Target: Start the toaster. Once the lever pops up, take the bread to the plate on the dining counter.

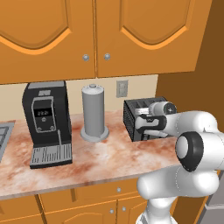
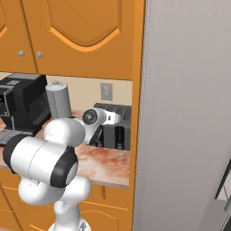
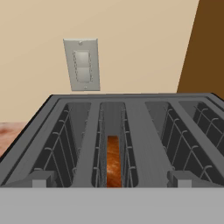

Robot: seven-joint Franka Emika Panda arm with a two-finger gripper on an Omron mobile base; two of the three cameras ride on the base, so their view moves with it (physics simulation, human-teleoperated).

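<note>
The black toaster [image 1: 130,117] stands on the marbled worktop, in the right corner under the wall cabinets. My gripper [image 1: 143,124] hangs close against its front upper edge, and its fingers are hidden behind the hand, so its state is unclear. From the right, the toaster's grey end face [image 2: 119,131] shows just beyond my hand. Looking down along the hand, the toaster's top [image 3: 139,127] lies wide open with wire-caged slots. The bread [image 3: 113,162] sits deep in the second slot from the left, only its brown crust edge showing. The plate and the dining counter are out of view.
A tall black coffee machine [image 1: 46,122] and a grey upright cylinder [image 1: 95,111] stand left of the toaster. A wall outlet [image 3: 82,64] is behind it. A brown side wall [image 1: 188,92] and a tall grey panel [image 2: 189,113] close off the right.
</note>
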